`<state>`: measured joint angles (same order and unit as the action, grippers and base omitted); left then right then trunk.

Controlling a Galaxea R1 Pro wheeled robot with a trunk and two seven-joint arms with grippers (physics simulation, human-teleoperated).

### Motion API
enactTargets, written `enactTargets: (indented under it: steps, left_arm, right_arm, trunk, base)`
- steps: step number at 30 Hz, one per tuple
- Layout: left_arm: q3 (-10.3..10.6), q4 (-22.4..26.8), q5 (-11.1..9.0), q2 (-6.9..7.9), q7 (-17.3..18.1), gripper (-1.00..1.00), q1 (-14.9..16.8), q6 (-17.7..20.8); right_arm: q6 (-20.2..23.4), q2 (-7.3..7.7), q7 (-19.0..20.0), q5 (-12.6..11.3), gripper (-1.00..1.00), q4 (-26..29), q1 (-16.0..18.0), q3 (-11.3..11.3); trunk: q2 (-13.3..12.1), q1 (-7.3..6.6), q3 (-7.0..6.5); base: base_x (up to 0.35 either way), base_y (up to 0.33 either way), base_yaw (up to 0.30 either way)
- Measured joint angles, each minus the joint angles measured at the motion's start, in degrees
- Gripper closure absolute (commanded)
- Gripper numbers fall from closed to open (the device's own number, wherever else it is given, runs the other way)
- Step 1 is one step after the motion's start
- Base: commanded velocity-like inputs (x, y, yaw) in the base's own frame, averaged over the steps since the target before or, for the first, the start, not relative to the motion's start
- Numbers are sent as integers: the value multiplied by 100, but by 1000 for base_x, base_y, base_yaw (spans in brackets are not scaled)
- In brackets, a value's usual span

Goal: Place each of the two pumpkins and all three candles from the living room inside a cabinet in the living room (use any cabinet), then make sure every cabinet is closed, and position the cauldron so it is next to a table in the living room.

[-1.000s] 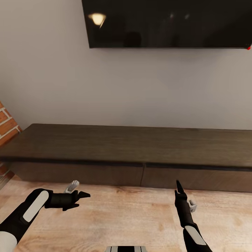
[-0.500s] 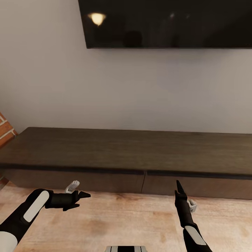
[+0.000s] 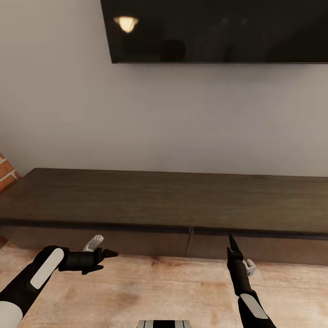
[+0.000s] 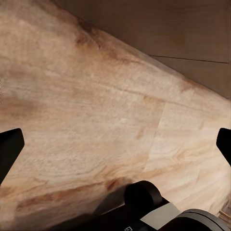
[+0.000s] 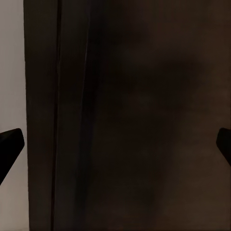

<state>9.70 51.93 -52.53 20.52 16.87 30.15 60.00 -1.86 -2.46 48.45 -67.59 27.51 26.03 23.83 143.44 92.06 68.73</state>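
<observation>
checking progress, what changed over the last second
The whole head view shifted: the cabinet sits lower in the picture and the brick strip at the far left has shrunk, so the camera moved, probably the robot nearing the cabinet. Nothing was taken hold of or let go. The left hand and right hand stay open and empty, and the drawer fronts stay shut.

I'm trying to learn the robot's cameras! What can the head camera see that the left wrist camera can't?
Head view alone: the TV on the wall, the cabinet top, and both arms, with the right gripper pointing at a drawer front. Left wrist view alone: the floor up close between its widely spread fingers. Both share the wood floor, the cabinet's dark front and the left gripper.
</observation>
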Motion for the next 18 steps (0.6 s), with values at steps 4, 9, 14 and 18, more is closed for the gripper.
enactTargets:
  steps: [4,9,14,18]
  left_arm:
    - [2,1,-2,-1,0,-100,0,0]
    - [-2,1,-3,-2,0,-100,0,0]
    - [-3,-3,-2,-1,0,-100,0,0]
    - [-4,1,-3,-1,-1,-100,-1,0]
  right_arm:
    - [3,-4,-2,0,-100,0,-1,-12]
    - [6,-8,-3,4,-100,0,-2,-18]
    - [4,-9,-5,5,-100,0,-1,-19]
    - [-7,-9,70,4,-100,13,-76,-21]
  trunk:
    - [0,0,0]
    - [0,0,0]
    - [0,0,0]
    - [1,-1,1]
  base:
    - [106,32,0]
    - [19,6,0]
    - [103,1,0]
    - [77,0,0]
